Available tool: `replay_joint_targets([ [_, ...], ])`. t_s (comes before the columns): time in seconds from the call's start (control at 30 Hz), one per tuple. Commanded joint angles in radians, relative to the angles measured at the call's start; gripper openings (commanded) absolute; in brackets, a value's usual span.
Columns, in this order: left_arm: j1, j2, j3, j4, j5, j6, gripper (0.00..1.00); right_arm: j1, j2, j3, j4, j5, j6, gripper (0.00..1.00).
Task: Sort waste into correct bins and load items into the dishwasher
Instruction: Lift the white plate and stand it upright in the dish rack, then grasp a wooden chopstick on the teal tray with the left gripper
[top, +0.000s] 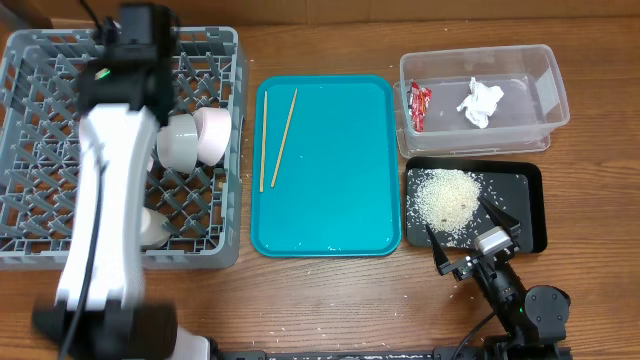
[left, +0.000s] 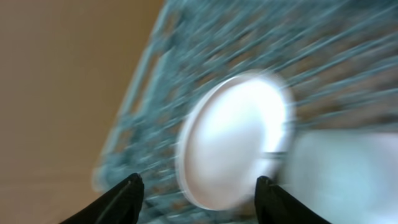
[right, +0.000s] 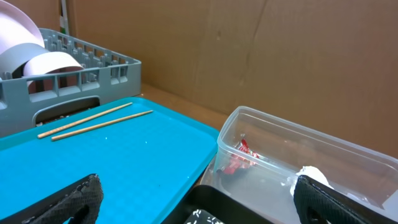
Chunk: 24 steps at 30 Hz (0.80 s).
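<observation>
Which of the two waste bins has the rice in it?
The flat black tray, with the rice heaped in it. The clear tub holds only the red wrapper and the crumpled tissue.

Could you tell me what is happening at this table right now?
The left pincer is open over the dish rack, which already holds white dishes. The right pincer is open at the near edge of the black tray of rice. The red wrapper and tissue lie in the clear tub. Two chopsticks are on the teal tray, not yet loaded.
</observation>
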Motion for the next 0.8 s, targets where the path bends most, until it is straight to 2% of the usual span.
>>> replay_joint_targets([
  [0.0, -0.009, -0.145, 0.04, -0.04, 0.484, -0.03, 0.55, 0.004, -0.008, -0.01, 0.006, -0.001, 0.003, 1.0],
  [0.07, -0.027, -0.175, 0.039, -0.092, 0.711, -0.077, 0.49, 0.004, -0.008, -0.01, 0.006, -0.001, 0.003, 1.0],
  [0.13, -0.063, -0.169, 0.026, -0.13, 0.843, -0.082, 0.49, 0.004, -0.008, -0.01, 0.006, -0.001, 0.003, 1.0],
  [0.17, -0.105, -0.155, -0.01, -0.147, 0.868, -0.083, 0.45, 0.004, -0.008, -0.01, 0.006, 0.0, 0.003, 1.0],
  [0.2, -0.133, -0.143, -0.043, -0.146, 0.86, -0.085, 0.45, 0.004, -0.008, -0.01, 0.006, -0.001, 0.003, 1.0],
  [0.27, -0.211, -0.092, -0.175, -0.087, 0.778, -0.166, 0.44, 0.004, -0.008, -0.01, 0.006, -0.001, 0.003, 1.0],
  [0.43, -0.324, 0.055, -0.338, 0.105, 0.677, -0.181, 0.39, 0.004, -0.008, -0.01, 0.006, -0.001, 0.003, 1.0],
  [0.67, -0.364, 0.277, -0.346, 0.298, 0.483, -0.21, 0.4, 0.004, -0.008, -0.01, 0.006, -0.001, 0.003, 1.0],
  [0.77, -0.357, 0.349, -0.346, 0.375, 0.426, -0.209, 0.45, 0.004, -0.008, -0.01, 0.006, -0.001, 0.003, 1.0],
])
